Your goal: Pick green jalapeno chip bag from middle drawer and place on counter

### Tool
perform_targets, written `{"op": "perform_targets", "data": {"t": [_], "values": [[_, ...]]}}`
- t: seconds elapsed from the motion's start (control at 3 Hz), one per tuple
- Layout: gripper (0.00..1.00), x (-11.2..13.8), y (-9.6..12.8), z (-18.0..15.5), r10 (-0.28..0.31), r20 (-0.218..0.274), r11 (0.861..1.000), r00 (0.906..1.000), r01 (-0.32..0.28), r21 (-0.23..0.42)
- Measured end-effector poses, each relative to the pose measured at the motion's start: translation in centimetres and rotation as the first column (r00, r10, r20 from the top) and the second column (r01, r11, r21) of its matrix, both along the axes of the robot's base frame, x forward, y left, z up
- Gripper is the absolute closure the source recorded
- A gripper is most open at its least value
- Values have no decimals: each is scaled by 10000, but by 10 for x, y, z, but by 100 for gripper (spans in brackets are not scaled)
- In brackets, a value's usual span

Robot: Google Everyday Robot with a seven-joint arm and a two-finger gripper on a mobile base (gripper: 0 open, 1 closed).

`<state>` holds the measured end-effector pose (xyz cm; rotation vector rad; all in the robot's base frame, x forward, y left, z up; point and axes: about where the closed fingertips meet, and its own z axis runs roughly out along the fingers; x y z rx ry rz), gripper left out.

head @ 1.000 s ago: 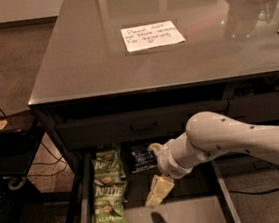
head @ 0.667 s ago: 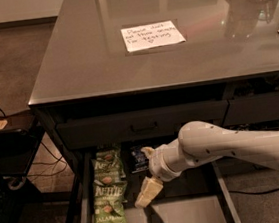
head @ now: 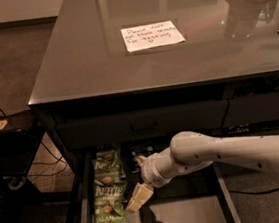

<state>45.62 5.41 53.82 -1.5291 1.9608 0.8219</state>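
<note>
Two green jalapeno chip bags lie end to end at the left side of the open middle drawer [head: 192, 219]: a near one [head: 109, 207] with pale lettering at its bottom and a far one [head: 108, 165]. My gripper [head: 139, 180] is inside the drawer, just right of the green bags, open and empty. Its lower pale finger [head: 139, 198] reaches toward the near bag's right edge. The white arm comes in from the right. The counter [head: 88, 59] lies above.
A small dark blue bag [head: 144, 152] lies at the drawer's back, partly behind the gripper. A white handwritten note [head: 152, 35] lies on the counter. A closed drawer front with a black handle [head: 144, 127] is above. A dark side stand [head: 7, 143] and cables are at the left.
The arm and gripper have moved left across the drawer, from near its middle to right beside the green bags. The bags have not moved.
</note>
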Motion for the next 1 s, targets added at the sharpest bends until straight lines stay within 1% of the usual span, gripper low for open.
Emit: {"op": "perform_targets", "data": {"t": [0.33, 0.67, 1.0], "values": [[0, -1, 1, -2, 31, -60, 10000, 10000, -31, 62], [0, 1, 20, -29, 438, -239, 9976, 9988, -424, 549], [0, 9, 35, -48, 775, -188, 9933, 9968, -756, 874]]}}
